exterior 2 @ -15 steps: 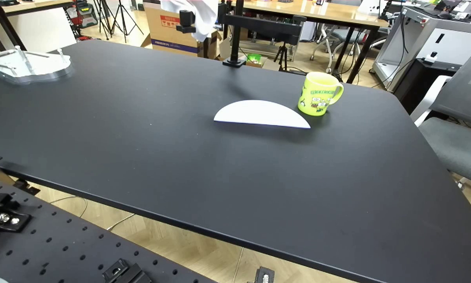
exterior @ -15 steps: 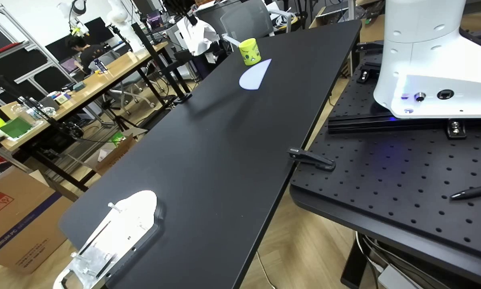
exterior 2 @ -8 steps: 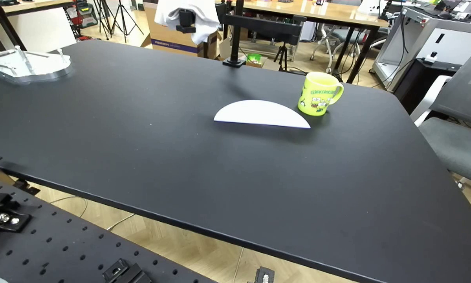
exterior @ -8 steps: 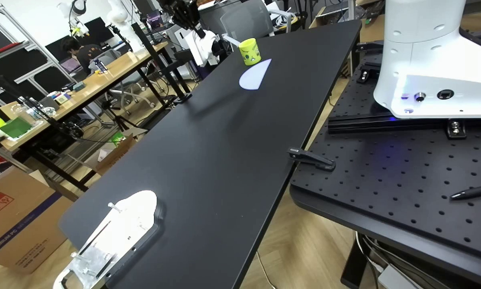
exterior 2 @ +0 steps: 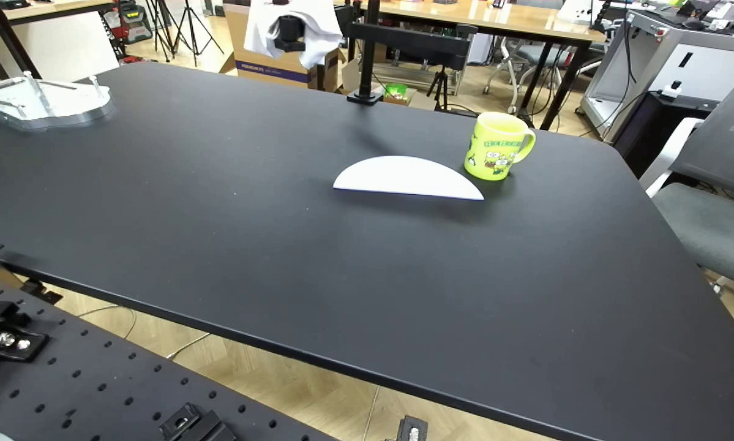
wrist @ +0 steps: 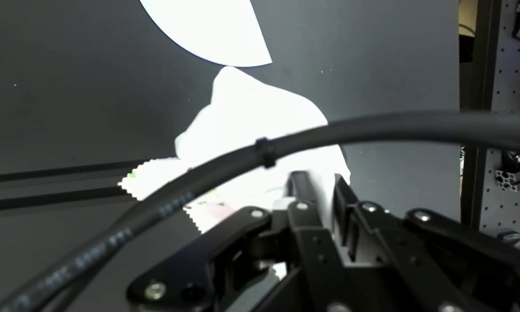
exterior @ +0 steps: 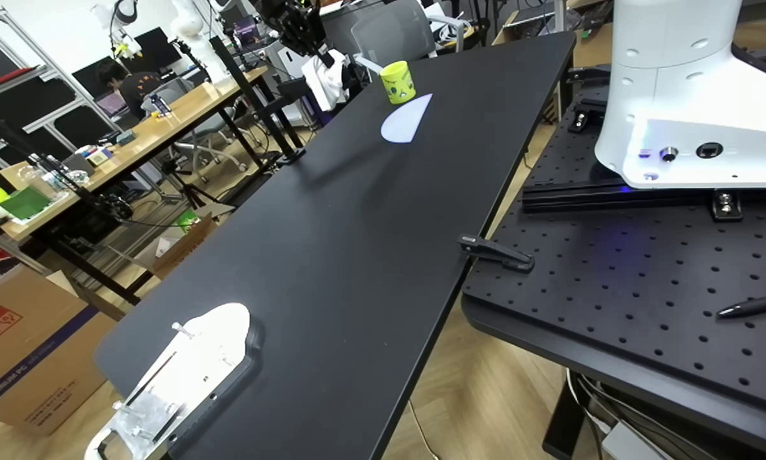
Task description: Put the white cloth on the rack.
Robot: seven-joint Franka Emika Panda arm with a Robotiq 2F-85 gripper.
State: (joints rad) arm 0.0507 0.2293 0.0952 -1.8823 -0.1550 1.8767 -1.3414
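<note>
1. Cardboard box (exterior: 50, 377) reads "PREMIUM PC"; lime mug (exterior 2: 494, 147) on surface (exterior 2: 281, 263), "KEROKERO…", rest unclear.
2. White cloth (wrist: 260, 117) hangs, long axis roughly vertical, loose edges down.
3. Folded, mostly plain; zigzag-edged corners, pink-and-green print.
4. Far side, around a bar end of black rack (exterior 2: 409, 44); contact unclear.
5. End effector (wrist: 320, 184) opening on cloth.

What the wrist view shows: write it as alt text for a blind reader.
White cloth bunches at a black gripper in the lower half; whether it is gripped is unclear. A black cable crosses in front, and zigzag-edged printed fabric shows beside the cloth. At the top, a white curved-edged piece lies on a dark table.
</note>
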